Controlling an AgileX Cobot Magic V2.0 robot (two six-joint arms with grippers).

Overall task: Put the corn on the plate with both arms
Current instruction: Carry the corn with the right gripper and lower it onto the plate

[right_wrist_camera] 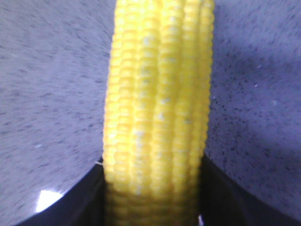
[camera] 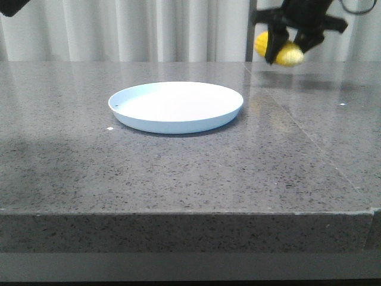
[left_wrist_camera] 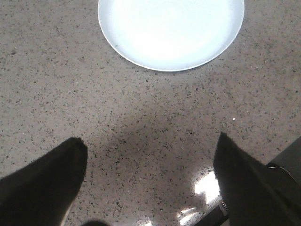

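Observation:
The pale blue-white plate [camera: 175,106] lies in the middle of the grey stone table, with nothing on it. High at the back right, my right gripper [camera: 290,49] is shut on the yellow corn [camera: 284,53], which hangs well above the table, to the right of the plate. In the right wrist view the corn [right_wrist_camera: 157,108] fills the space between the two black fingers. My left gripper [left_wrist_camera: 150,162] stands open over bare table, its fingers [left_wrist_camera: 47,181] wide apart, with the plate [left_wrist_camera: 171,33] ahead of it. In the front view only a bit of the left arm [camera: 13,6] shows.
The table's front edge [camera: 178,211] runs across the front view. A seam [camera: 309,134] crosses the tabletop to the right of the plate. White curtains [camera: 119,30] hang behind the table. A dark edge with a cable [left_wrist_camera: 282,165] shows by the left gripper.

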